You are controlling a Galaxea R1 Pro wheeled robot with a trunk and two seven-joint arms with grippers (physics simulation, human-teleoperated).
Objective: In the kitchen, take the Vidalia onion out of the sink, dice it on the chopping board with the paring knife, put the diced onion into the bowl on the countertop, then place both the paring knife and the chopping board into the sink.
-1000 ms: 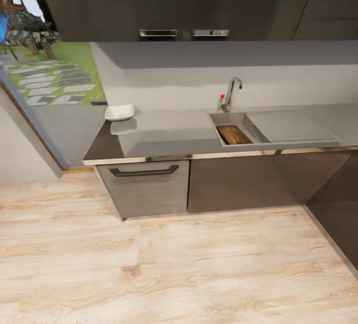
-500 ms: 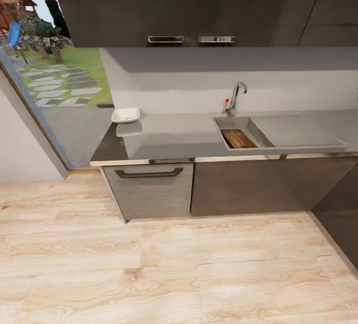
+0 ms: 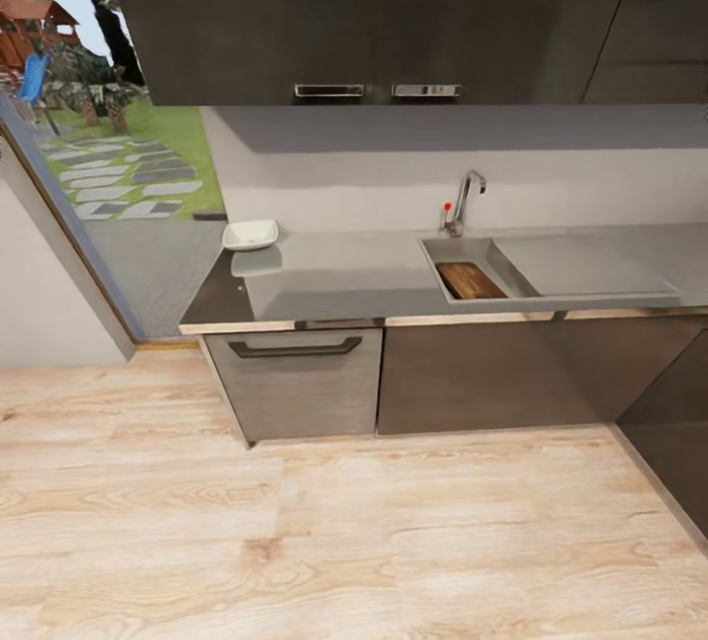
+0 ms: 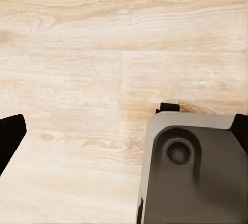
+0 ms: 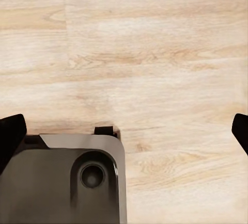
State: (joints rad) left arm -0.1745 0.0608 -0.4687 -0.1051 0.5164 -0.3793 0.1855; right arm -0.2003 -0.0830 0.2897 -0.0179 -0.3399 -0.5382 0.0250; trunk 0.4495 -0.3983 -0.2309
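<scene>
In the head view the grey countertop (image 3: pixel 344 271) runs across the wall ahead. Its sink (image 3: pixel 460 251) holds the dark-brown chopping board (image 3: pixel 470 280), lying in the basin beside the chrome tap (image 3: pixel 463 198). The white bowl (image 3: pixel 250 234) sits at the counter's far left end. The onion and the paring knife are out of view. My left gripper (image 4: pixel 125 133) and my right gripper (image 5: pixel 125 133) hang open over the wood floor, nothing between their fingers.
A drawer front with a dark handle (image 3: pixel 295 348) sits under the counter's left part. Dark wall cabinets (image 3: pixel 364 11) hang above. A glass wall (image 3: pixel 69 178) stands at the left, a dark cabinet run (image 3: pixel 669 424) at the right. My grey base (image 4: pixel 191 172) shows under the grippers.
The whole head view has shifted, so the camera moved; the counter sits a little lower and to the right in the picture. Board and bowl have not moved on the counter.
</scene>
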